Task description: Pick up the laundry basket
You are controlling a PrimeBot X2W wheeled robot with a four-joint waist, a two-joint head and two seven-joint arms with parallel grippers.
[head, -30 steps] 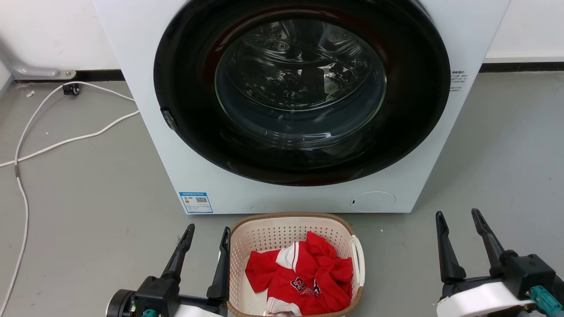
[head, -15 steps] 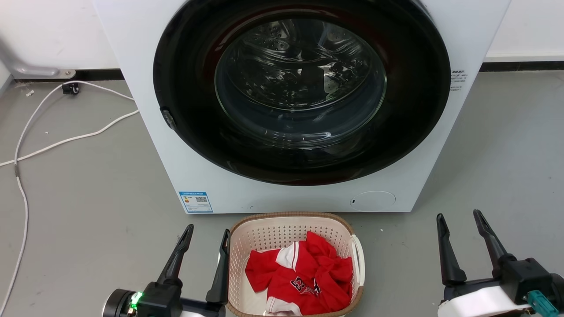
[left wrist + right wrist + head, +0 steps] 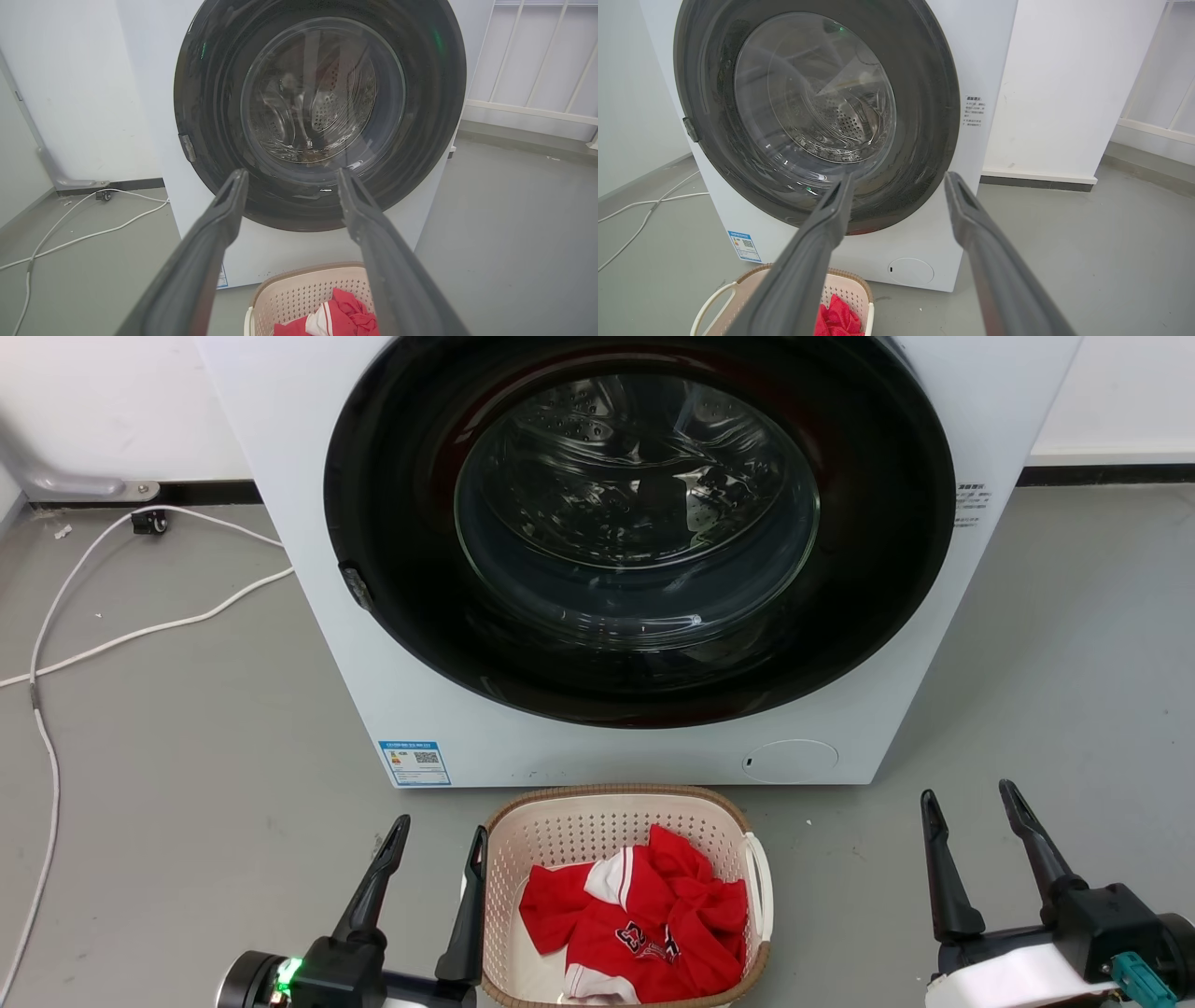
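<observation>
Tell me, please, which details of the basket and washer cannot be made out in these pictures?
Laundry basket near end: cut off by the head view's bottom edge.
Most of its floor: hidden under the red garment, all views.
Its left wall, head view: partly behind a finger of the left gripper.
Washing machine blue label print: too small, head and right wrist views.
Drum interior: partly obscured by door-glass reflections, every view.

grey floor (image 3: pixel 187 784): laundry basket (image 3: pixel 597 826), washer (image 3: pixel 579 756), cable (image 3: pixel 149 632)
</observation>
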